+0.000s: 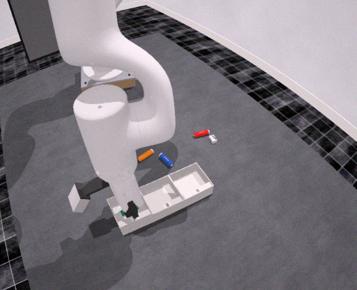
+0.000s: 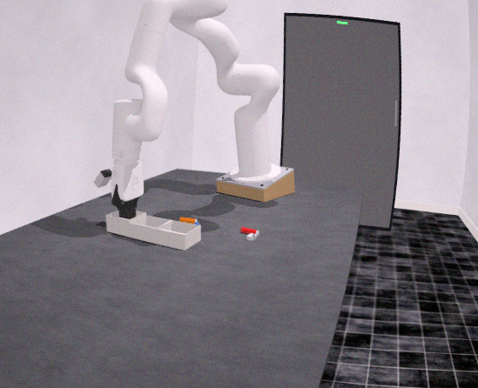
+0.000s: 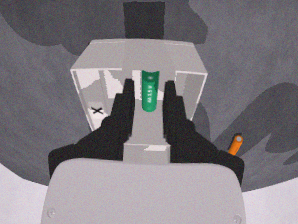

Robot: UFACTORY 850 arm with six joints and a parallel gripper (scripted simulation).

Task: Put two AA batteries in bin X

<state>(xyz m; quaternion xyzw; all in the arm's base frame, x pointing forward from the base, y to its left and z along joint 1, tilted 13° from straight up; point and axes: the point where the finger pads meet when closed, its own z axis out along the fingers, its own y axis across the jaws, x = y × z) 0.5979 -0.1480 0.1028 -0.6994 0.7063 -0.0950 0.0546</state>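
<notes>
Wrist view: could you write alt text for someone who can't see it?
A green battery lies in a white bin marked X, between the gripper's black fingers, which stand apart. An orange battery lies on the grey table at right.
</notes>
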